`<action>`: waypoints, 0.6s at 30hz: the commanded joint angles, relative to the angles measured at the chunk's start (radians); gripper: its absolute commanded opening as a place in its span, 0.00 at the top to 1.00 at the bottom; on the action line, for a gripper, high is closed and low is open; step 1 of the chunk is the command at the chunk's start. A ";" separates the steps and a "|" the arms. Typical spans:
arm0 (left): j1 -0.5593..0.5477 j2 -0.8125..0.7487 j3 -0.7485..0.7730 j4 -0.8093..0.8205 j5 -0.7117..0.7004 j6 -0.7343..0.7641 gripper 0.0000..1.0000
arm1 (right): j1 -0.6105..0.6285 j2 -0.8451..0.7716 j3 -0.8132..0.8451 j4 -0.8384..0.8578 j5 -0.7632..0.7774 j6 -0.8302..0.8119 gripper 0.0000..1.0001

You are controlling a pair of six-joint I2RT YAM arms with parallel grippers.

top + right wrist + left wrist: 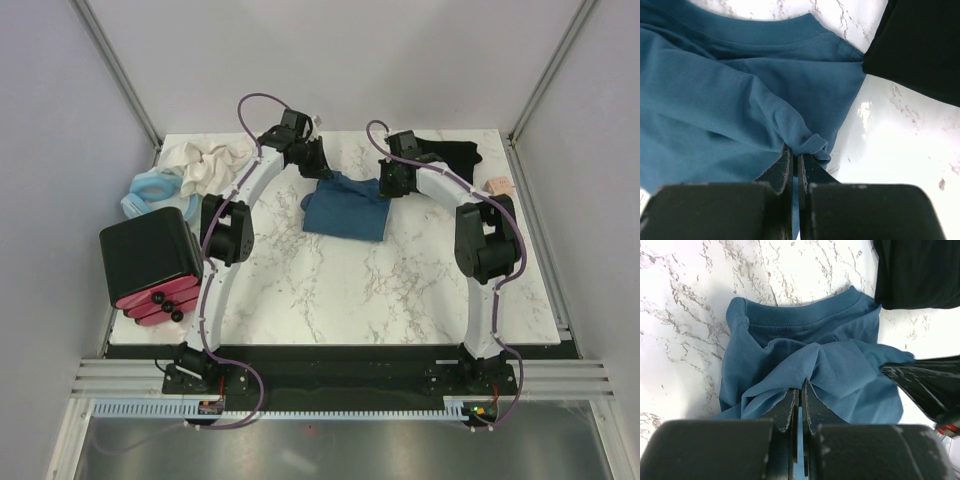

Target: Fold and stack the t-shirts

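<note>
The dark teal-blue t-shirt [345, 208] lies bunched at the back middle of the marble table [340, 290]. My left gripper [314, 160] is shut on a pinch of its fabric at the shirt's back left; the cloth [805, 355] fans out from the jaws. My right gripper [385, 185] is shut on a fold at the shirt's back right edge [810, 142]. The black t-shirt [450, 152] lies folded at the back right, just behind the right gripper, and shows in both wrist views [915, 270] [920, 45].
A cream cloth [205, 162] and a pale blue ring-shaped item [150, 188] lie at the back left. A black and red box [150, 265] sits at the left edge. A small pink thing [498, 185] lies at the right edge.
</note>
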 commanded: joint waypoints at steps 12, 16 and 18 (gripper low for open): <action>-0.014 0.052 0.054 0.066 -0.038 -0.015 0.98 | -0.002 0.039 -0.015 0.194 0.084 0.031 1.00; -0.014 0.064 0.051 0.077 -0.058 -0.014 0.79 | -0.004 0.081 0.021 0.195 0.090 0.044 0.65; -0.014 0.063 0.048 0.081 -0.061 -0.015 0.78 | -0.002 0.075 0.017 0.206 0.108 0.061 0.62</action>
